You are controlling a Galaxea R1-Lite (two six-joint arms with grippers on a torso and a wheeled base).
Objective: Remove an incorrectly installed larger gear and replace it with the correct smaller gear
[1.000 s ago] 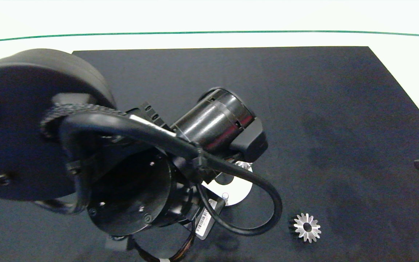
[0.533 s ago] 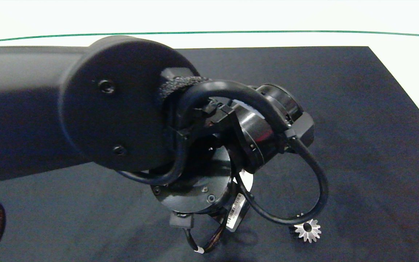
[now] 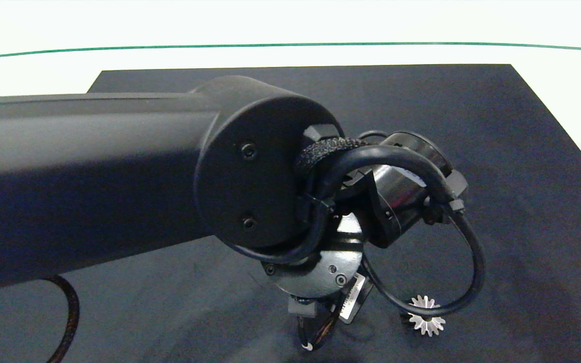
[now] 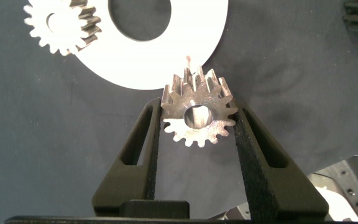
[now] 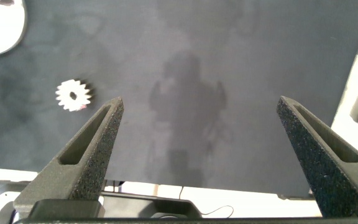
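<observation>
The left arm (image 3: 83,186) is a big black tube with a smooth, dull skin. Its end is a round flat cap (image 3: 250,186) with two small dark screws in it. A thick black cable (image 3: 467,252) comes out by the cap and bends in a big loop. Near its start the cable wears a rough woven sleeve (image 3: 323,148). Past the cap sits a shiny black round part (image 3: 401,191), like a can. Below is a black disc (image 3: 321,272) with little silver screws, and a white sticker with black stripes (image 3: 353,297).

The left claw (image 4: 194,118) has two black fingers with long slots. The right claw (image 5: 197,106) looks the same, with rough, grainy black fingers (image 5: 95,143).
</observation>
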